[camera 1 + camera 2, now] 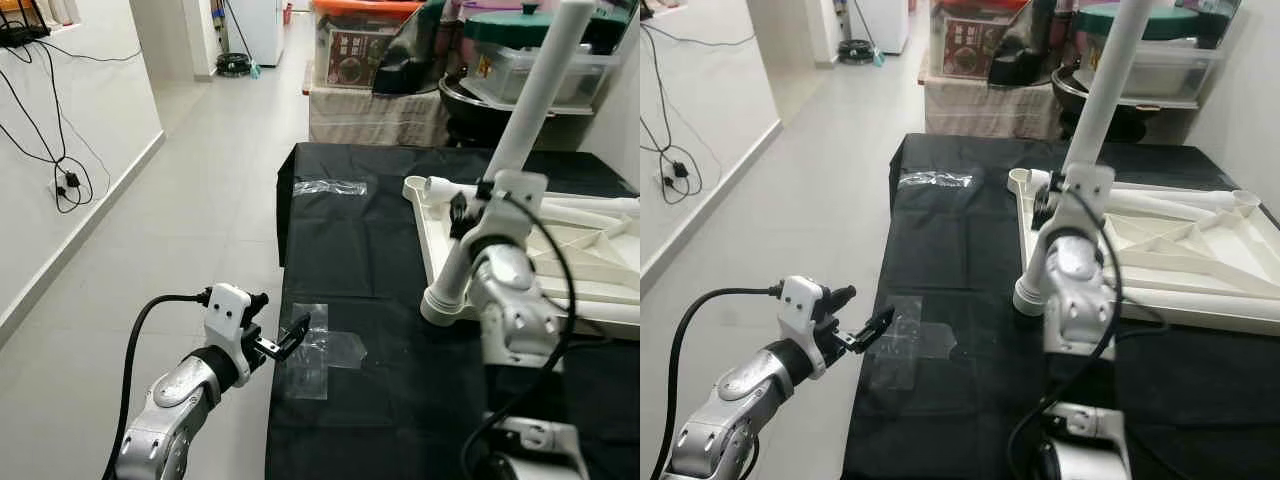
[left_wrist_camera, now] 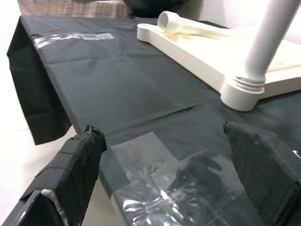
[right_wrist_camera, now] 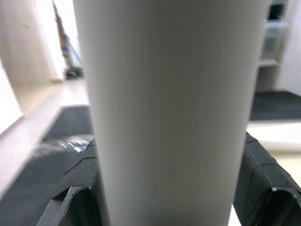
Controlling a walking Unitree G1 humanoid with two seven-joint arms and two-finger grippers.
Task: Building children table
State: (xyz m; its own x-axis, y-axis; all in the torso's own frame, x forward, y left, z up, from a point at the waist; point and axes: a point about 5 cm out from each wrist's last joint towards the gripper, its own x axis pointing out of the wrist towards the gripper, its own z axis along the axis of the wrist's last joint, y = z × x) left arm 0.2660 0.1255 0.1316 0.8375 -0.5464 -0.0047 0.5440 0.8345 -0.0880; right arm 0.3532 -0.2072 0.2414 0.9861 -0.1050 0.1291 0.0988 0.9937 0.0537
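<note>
Your right gripper [image 3: 164,197] is clamped around the white table leg [image 1: 520,130], its black pads pressed to either side of the tube. That leg stands tilted in the corner socket [image 1: 443,305] of the overturned tabletop [image 1: 1200,250], the corner nearest you. It looks seated but, judging by the lean, perhaps not yet driven fully home. A second leg [image 1: 590,208] lies loose across the tabletop's ribbed underside, and the far-left corner socket [image 1: 1021,179] is bare, so most of the assembly seems left to do. Your left gripper [image 1: 288,338] hovers spread and holding nothing, well apart from the tabletop on its left, above a patch of clear tape [image 1: 325,355]. Everything rests on a black cloth [image 1: 350,250] covering the worktable. Beyond the tabletop sit storage boxes [image 1: 530,70]; pale floor tiles [image 1: 190,180] run along the cloth's left side.
</note>
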